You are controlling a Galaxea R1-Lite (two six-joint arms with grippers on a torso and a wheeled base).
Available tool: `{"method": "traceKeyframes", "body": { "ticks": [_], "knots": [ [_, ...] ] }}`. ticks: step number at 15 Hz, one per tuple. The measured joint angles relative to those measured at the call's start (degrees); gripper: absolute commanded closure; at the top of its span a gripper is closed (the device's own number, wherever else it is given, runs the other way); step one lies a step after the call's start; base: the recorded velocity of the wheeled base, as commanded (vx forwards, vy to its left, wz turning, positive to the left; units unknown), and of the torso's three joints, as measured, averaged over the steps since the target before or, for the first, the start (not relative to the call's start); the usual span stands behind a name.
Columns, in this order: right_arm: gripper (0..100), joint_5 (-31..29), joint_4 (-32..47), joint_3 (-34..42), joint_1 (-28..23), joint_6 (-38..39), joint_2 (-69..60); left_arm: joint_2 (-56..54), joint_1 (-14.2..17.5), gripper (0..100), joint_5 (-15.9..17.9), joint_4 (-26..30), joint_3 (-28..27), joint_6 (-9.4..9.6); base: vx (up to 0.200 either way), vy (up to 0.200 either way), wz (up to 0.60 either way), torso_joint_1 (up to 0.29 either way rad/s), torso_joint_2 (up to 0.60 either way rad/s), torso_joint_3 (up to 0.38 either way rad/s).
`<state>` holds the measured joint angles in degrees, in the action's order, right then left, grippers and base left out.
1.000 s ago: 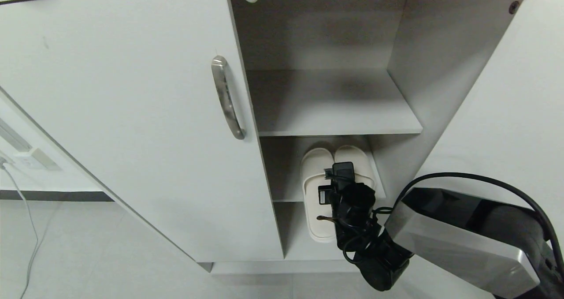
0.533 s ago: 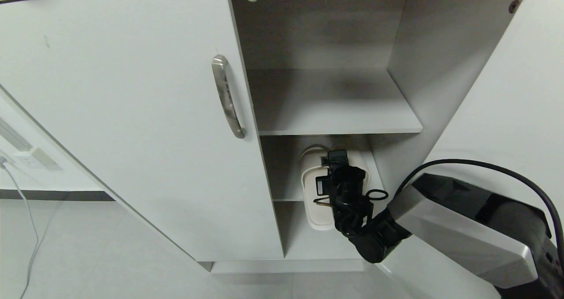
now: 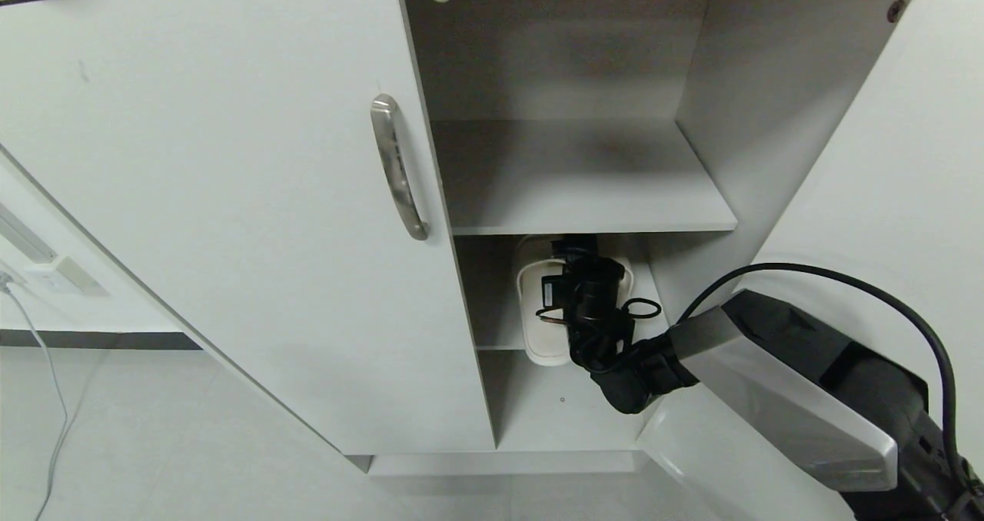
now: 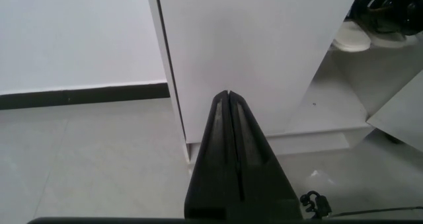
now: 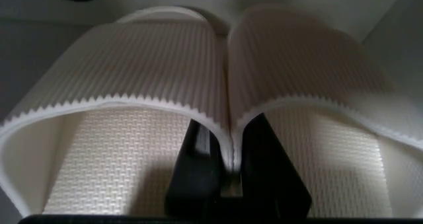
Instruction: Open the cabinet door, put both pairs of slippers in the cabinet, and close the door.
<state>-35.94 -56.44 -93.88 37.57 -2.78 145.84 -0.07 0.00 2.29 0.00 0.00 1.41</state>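
The pair of cream-white foam slippers (image 5: pixel 152 65) has finely ribbed straps with zigzag edges and basket-weave patterned insoles. The matte black right gripper (image 5: pixel 228 151) is plain. The flat white cabinet door (image 3: pixel 231 198) carries a brushed silver bar handle (image 3: pixel 397 167); the cabinet shelf (image 3: pixel 576 190) is pale grey.

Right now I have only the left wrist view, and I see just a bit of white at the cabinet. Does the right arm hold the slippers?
Observer: Yes. In the right wrist view the right gripper has its fingers shut on the touching inner sides of the white slippers.
Operator: Where is the pair?
Observer: In the head view it is under the upper shelf, heels past the lower shelf's front edge.
Operator: Which door is open?
Observer: The right door; the left door, with the handle, is closed.
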Motion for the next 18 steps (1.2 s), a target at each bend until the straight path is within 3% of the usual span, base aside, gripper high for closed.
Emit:
{"method": "traceKeyframes", "body": {
  "ticks": [3,4,8,11,18],
  "knots": [
    [100,0.00,0.67,-1.38,-0.34,-0.01,0.72,0.00,0.00,100,-0.68,0.00,0.00,0.00,0.000,0.000,0.00,0.000,0.00,0.000],
    [0,0.00,0.69,-1.46,-0.37,-0.01,0.85,0.00,0.00,100,-0.74,0.00,0.00,0.00,0.000,0.000,0.00,0.000,0.00,0.000],
    [0,-0.16,0.45,-0.68,-0.37,-0.01,0.85,0.00,0.00,100,-0.73,0.00,0.00,-0.05,0.000,0.000,0.00,0.000,0.00,0.000],
    [0,-0.24,-1.12,3.94,0.16,-0.12,-0.91,0.00,0.00,100,-0.73,0.00,0.00,-0.22,0.000,0.000,0.00,0.000,0.00,0.000],
    [0,-2.46,-10.83,23.98,2.56,0.00,-9.79,0.00,0.00,100,-0.73,0.00,0.00,-0.35,0.000,0.000,0.00,0.000,0.00,0.000]
  ]
}}
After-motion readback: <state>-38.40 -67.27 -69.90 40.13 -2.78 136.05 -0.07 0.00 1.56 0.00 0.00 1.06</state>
